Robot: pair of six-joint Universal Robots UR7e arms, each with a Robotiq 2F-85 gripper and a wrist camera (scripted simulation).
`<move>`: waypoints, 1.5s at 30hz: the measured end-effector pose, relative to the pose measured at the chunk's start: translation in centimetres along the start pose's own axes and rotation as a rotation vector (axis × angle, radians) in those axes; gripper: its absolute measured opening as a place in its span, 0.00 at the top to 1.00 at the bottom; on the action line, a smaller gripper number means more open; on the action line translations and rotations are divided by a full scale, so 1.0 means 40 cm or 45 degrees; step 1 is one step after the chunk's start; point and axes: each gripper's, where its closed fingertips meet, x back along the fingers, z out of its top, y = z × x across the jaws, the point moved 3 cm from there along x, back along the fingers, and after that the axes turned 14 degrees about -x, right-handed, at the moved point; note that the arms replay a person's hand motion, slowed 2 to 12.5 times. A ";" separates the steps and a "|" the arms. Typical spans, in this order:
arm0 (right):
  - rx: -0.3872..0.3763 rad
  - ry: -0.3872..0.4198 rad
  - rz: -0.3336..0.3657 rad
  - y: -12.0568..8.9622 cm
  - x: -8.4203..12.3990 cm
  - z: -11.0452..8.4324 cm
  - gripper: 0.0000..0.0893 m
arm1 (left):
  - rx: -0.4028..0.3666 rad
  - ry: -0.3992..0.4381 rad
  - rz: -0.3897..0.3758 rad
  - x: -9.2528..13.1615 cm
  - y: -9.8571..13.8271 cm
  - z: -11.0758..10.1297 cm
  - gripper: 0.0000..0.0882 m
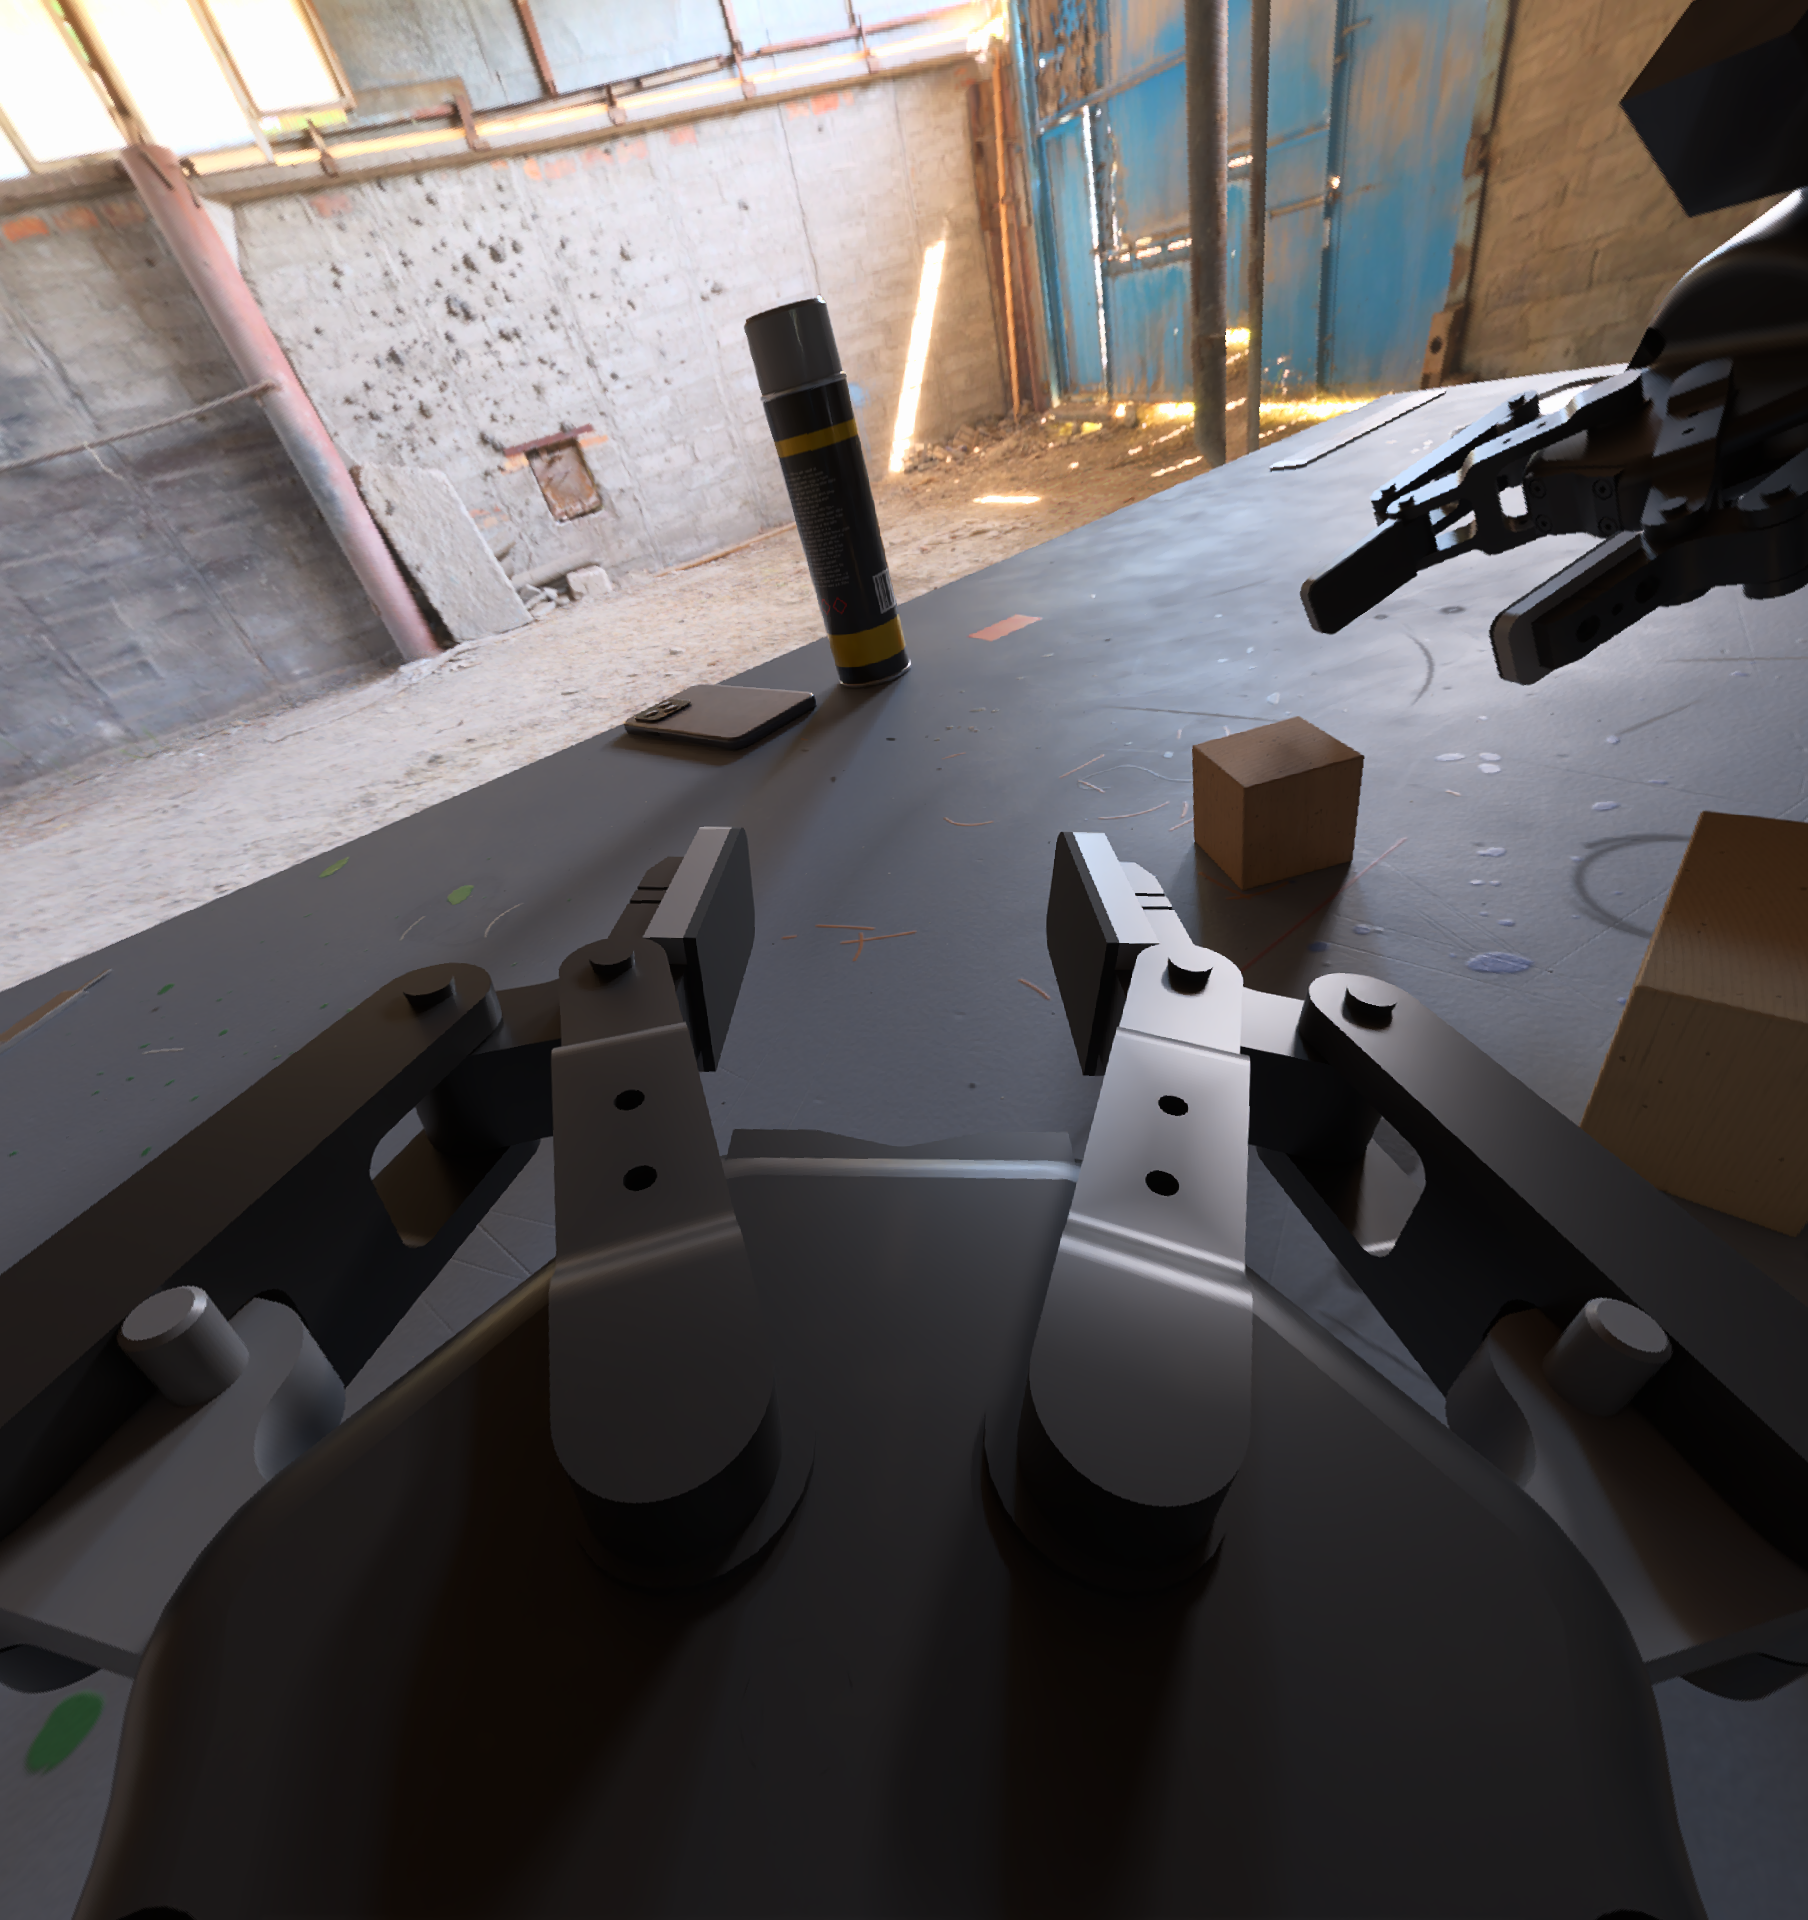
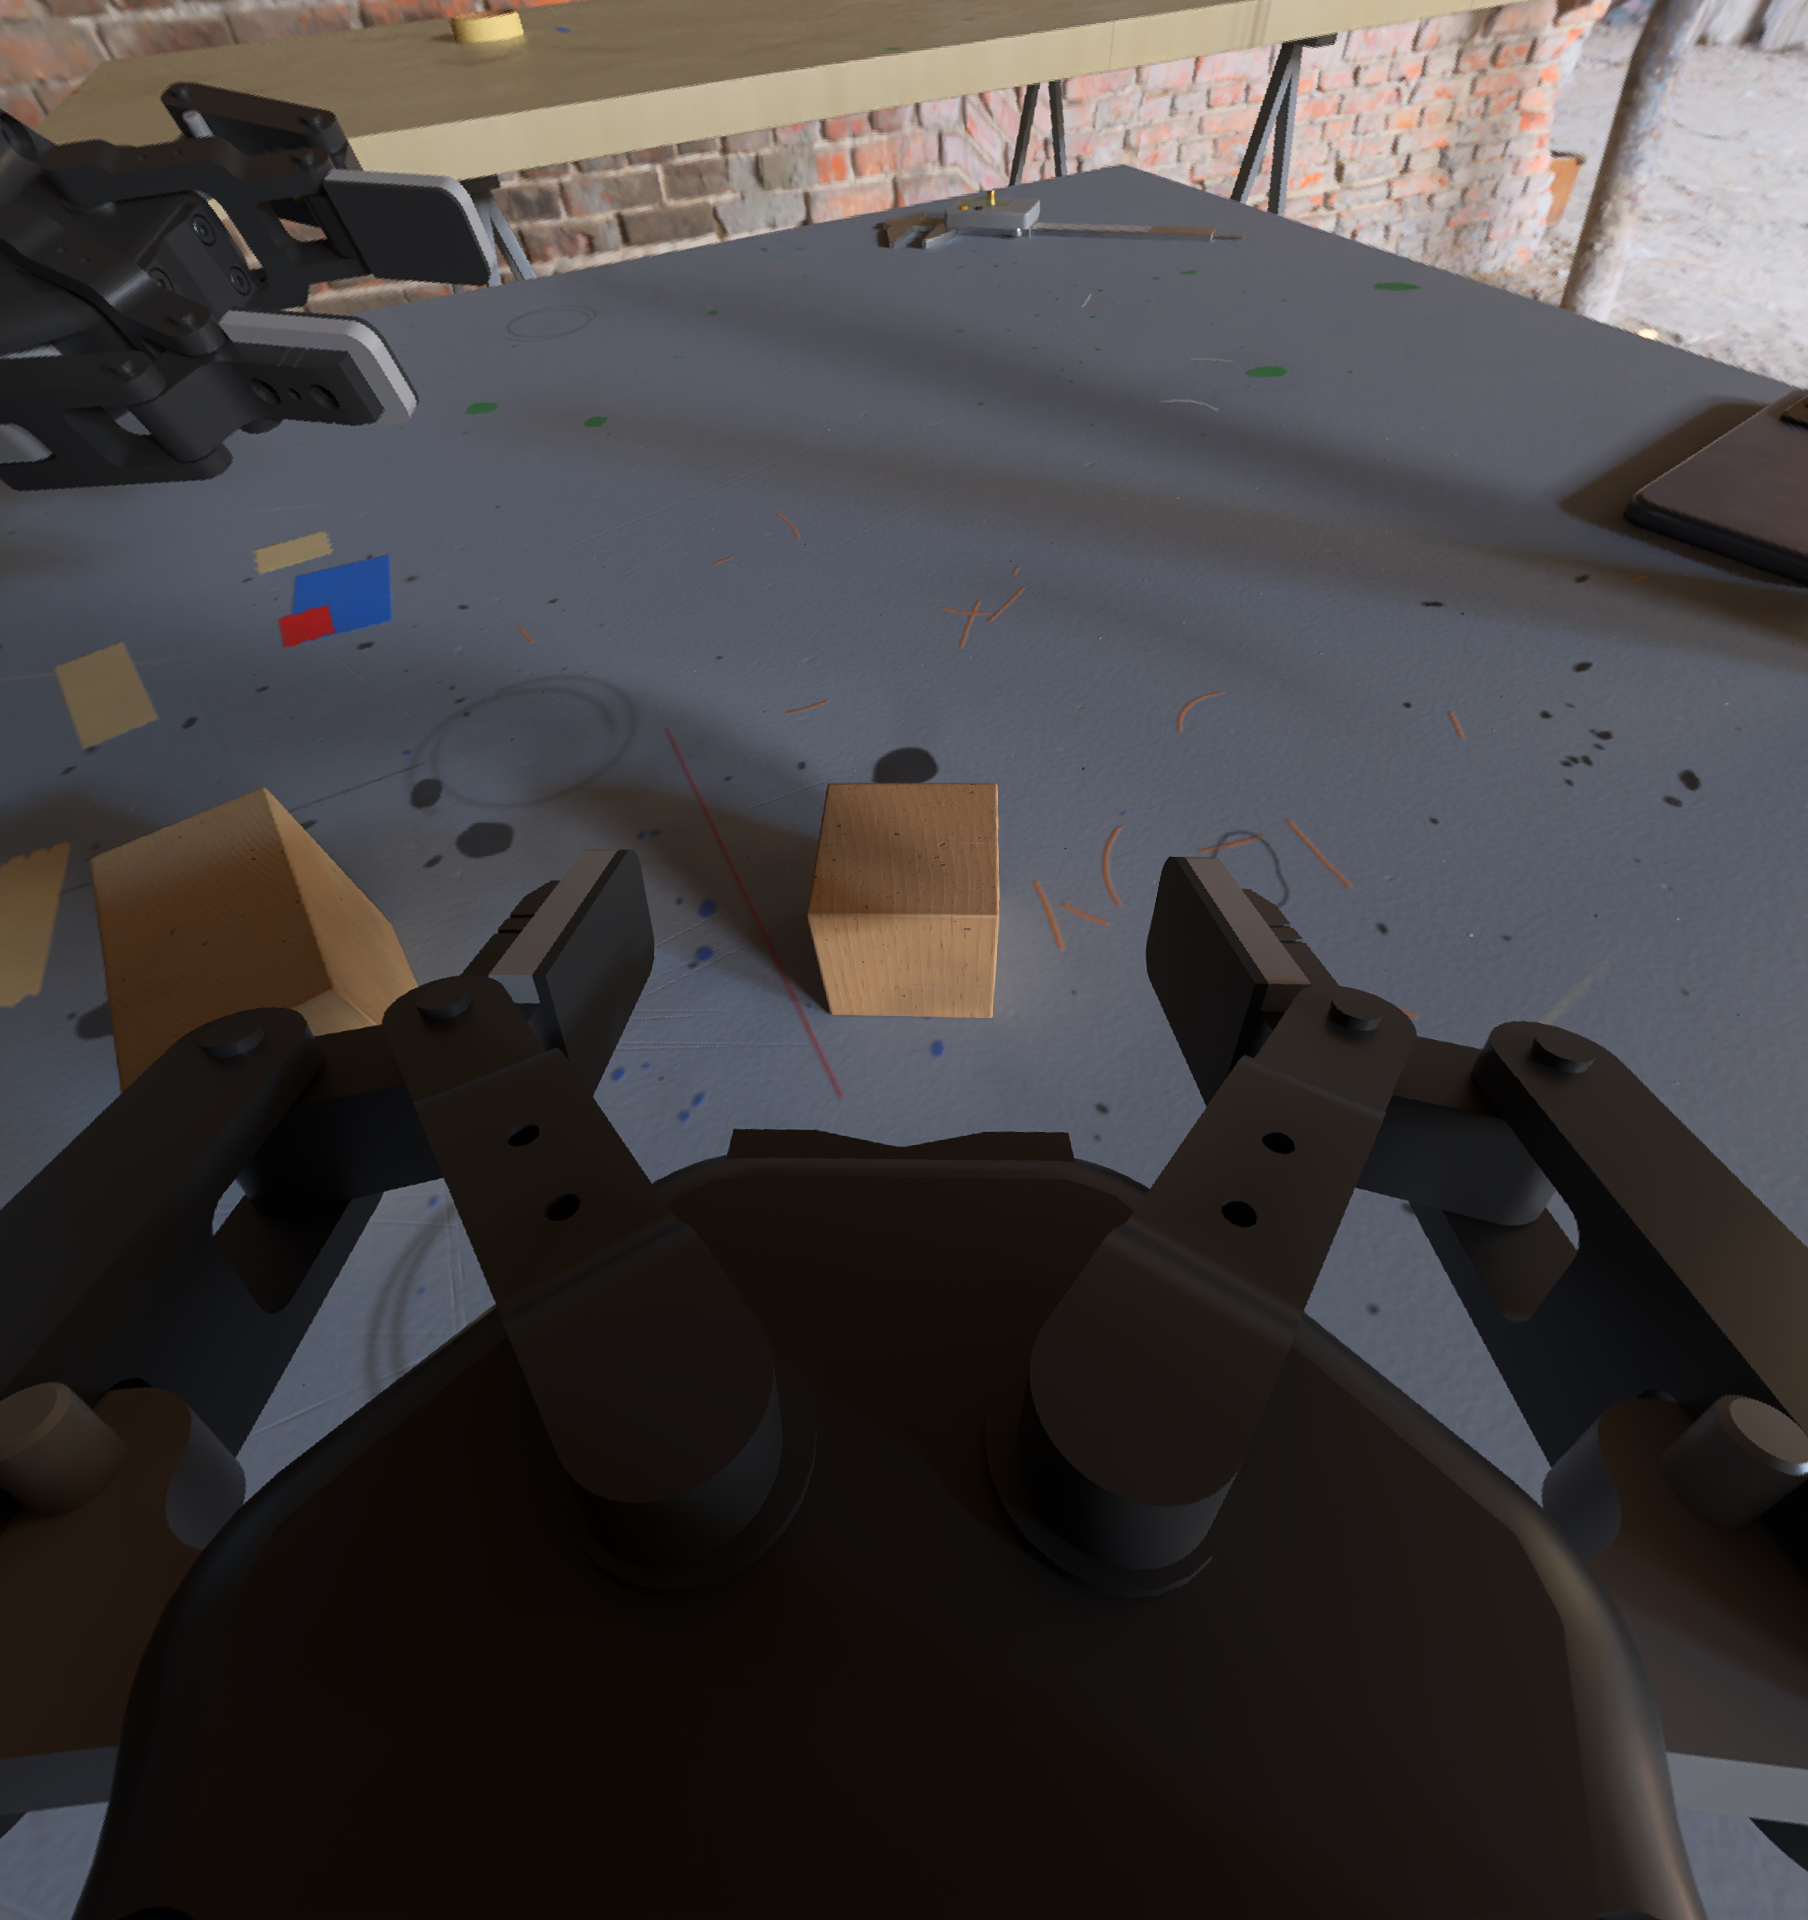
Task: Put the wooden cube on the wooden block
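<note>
A small wooden cube (image 2: 905,899) stands on the grey table, straight ahead between the open fingers of my right gripper (image 2: 900,935), which hangs above it and is empty. The cube also shows in the left wrist view (image 1: 1276,800), right of centre. A larger pale wooden block (image 2: 225,925) lies to the cube's left; in the left wrist view it (image 1: 1752,1029) sits at the right edge. My left gripper (image 1: 898,925) is open and empty over bare table, left of the cube. The right gripper (image 1: 1440,613) also shows in the left wrist view above the cube.
A tall black and yellow spray can (image 1: 827,499) stands near the table's far edge with a dark phone (image 1: 721,715) lying beside it; the phone also shows at the right of the right wrist view (image 2: 1762,499). A metal tool (image 2: 993,220) lies at the far edge. Tape patches (image 2: 339,592) mark the table.
</note>
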 end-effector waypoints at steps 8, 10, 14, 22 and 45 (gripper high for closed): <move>-0.019 -0.009 -0.012 0.005 -0.008 0.002 0.08 | 0.039 0.024 0.018 0.001 -0.009 0.002 0.42; -0.022 -0.013 -0.014 0.005 -0.011 0.002 0.08 | 0.046 0.027 0.027 0.002 -0.012 0.002 0.42; -0.031 -0.026 -0.017 0.007 -0.017 0.002 0.08 | 0.060 0.036 0.047 0.005 -0.018 0.002 0.43; -0.059 -0.064 -0.004 0.010 -0.033 0.002 0.08 | 0.092 0.059 0.077 0.007 -0.028 0.004 0.44; -0.104 -0.177 -0.025 0.017 -0.067 -0.009 0.11 | 0.178 0.068 0.082 -0.014 -0.046 0.000 0.45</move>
